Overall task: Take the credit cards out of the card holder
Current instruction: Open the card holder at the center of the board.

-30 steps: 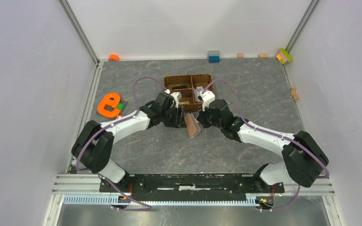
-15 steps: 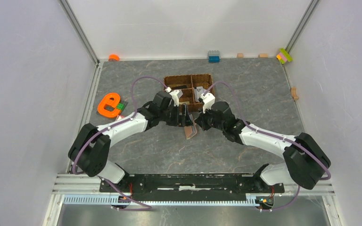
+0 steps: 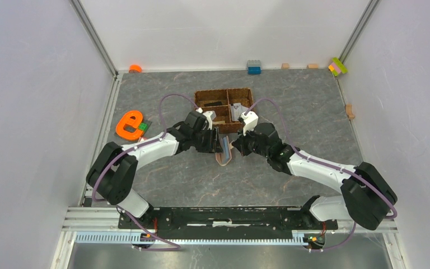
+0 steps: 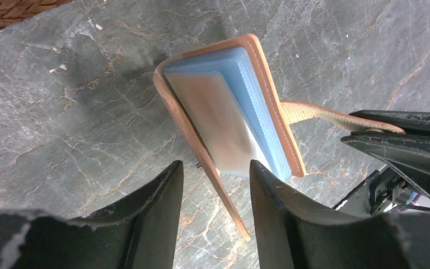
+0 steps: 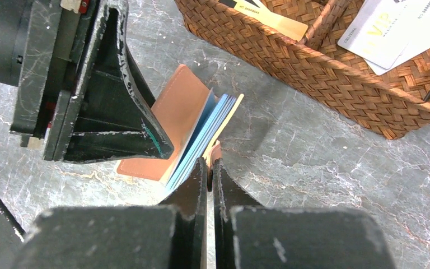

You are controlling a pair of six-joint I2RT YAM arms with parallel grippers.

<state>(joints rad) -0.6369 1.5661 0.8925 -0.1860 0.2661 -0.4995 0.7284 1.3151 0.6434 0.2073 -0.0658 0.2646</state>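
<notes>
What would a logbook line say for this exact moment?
right gripper: shut on card holder flap | left gripper: straddling card holder | credit cards: inside it

On my overhead feed I see a brown woven basket (image 3: pixel 224 95) on the grey table (image 3: pixel 313 112). Left of it, an orange letter-shaped toy (image 3: pixel 129 124) touches a green block (image 3: pixel 145 126). A blue brick (image 3: pixel 253 69) sits by the far wall (image 3: pixel 218 33).

Salmon-pink holder (image 5: pixel 179 106), stitched rim, open, standing tilted on edge on the grey worktop (image 5: pixel 313 168) near the basket (image 5: pixel 341 84). Blue sleeves fan out between its covers; a tan card (image 4: pixel 213 117) faces out on them, blurred. One flap pinched in right gripper (image 5: pixel 210 162). A gold card (image 5: pixel 269 17) lies in the basket.
</notes>
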